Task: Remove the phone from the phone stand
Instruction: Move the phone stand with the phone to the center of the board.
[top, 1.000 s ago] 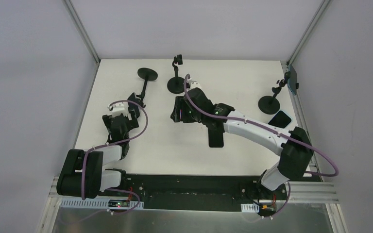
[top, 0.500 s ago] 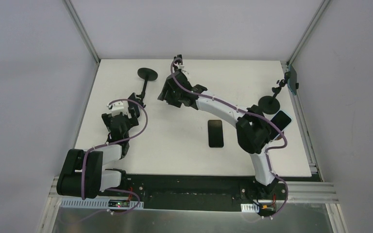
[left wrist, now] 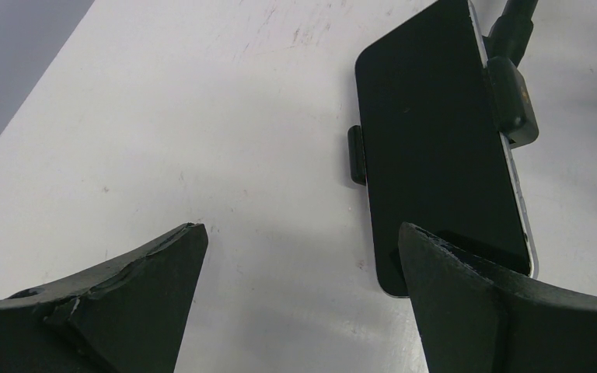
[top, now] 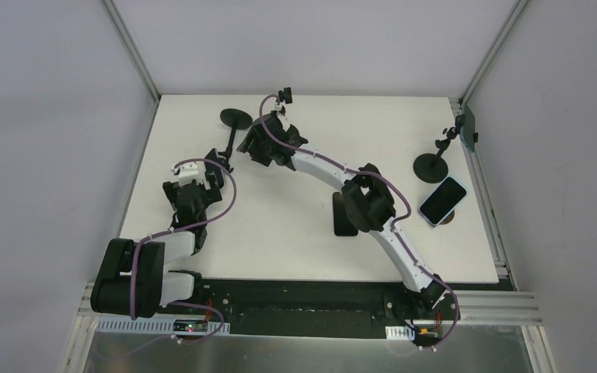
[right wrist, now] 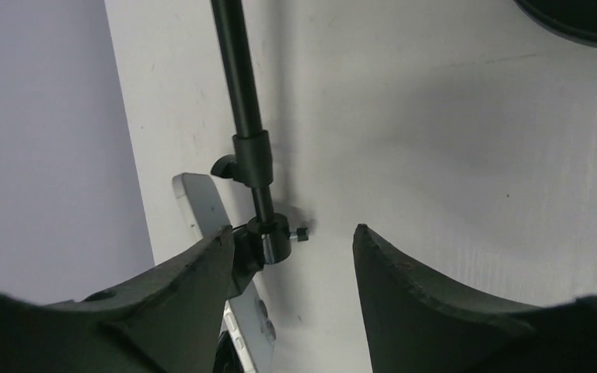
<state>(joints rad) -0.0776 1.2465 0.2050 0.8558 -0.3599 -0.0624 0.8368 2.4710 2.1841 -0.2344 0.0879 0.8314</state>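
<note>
A black-screened phone [left wrist: 443,148] sits clamped in the left phone stand [top: 230,138], whose clamp [left wrist: 513,101] grips its edges. My left gripper [left wrist: 303,241] is open and empty just in front of the phone's lower end; it also shows in the top view [top: 211,172]. My right gripper [top: 247,148] is open and empty beside the stand's pole [right wrist: 247,140]. In the right wrist view the phone's white back [right wrist: 206,206] lies behind the left finger [right wrist: 163,303] of my right gripper [right wrist: 291,241].
A second stand's clamp [top: 284,96] rises at the back middle. A third stand [top: 429,165] at the right holds a phone [top: 470,128]. A light-blue phone [top: 443,200] and a black phone [top: 345,225] lie on the table.
My right arm has swung from the table's middle to the back left, up to the left stand's pole. The left arm has barely moved.
</note>
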